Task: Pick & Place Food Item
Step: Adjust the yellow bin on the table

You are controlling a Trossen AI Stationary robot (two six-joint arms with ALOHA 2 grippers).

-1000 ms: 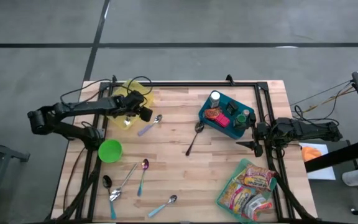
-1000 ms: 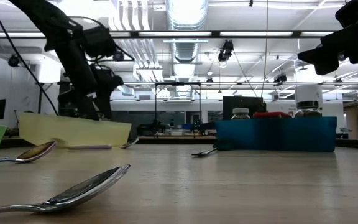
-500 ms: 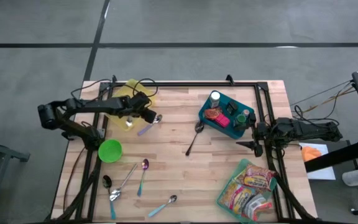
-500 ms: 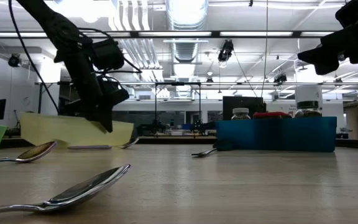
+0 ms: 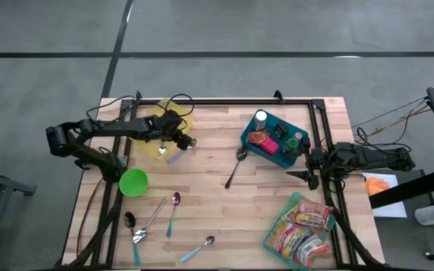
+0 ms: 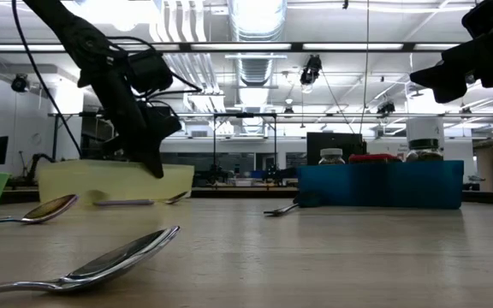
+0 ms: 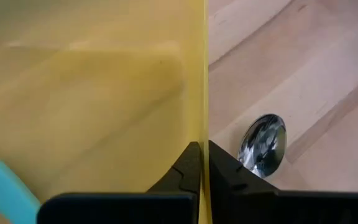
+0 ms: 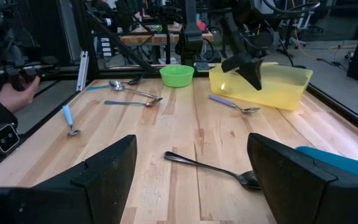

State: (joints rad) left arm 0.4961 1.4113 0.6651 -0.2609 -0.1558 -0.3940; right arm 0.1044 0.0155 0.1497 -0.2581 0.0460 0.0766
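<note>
Left end effector (image 5: 173, 140) is clamped shut on the near wall of the yellow bin (image 5: 155, 119) at the back-left of the worktop (image 5: 217, 196); the left wrist view shows the thin yellow wall (image 7: 204, 74) pinched between both fingers (image 7: 188, 167). Right end effector (image 8: 191, 180) hangs parked at the right edge with its jaws wide, holding nothing. Food items sit well apart from the bin: snack packets (image 5: 304, 226) at the front-right corner, more in the blue tray (image 5: 273, 140) mid-right. Likely step is dragging or lifting the bin, nothing placed yet. Risks: the grip is on a thin flexible rim, so the wall may bend or slip out if pulled fast; lifting by one side would tip the bin. A purple-handled spoon (image 5: 181, 150) lies just beside the gripped wall, its bowl right next to the fingers in the wrist view, so a drag toward centre would shove it. Green bowl (image 5: 133, 181) sits near the front of the arm. Bin is close to the back and left edges, little room there; open wood lies toward the centre.
</note>
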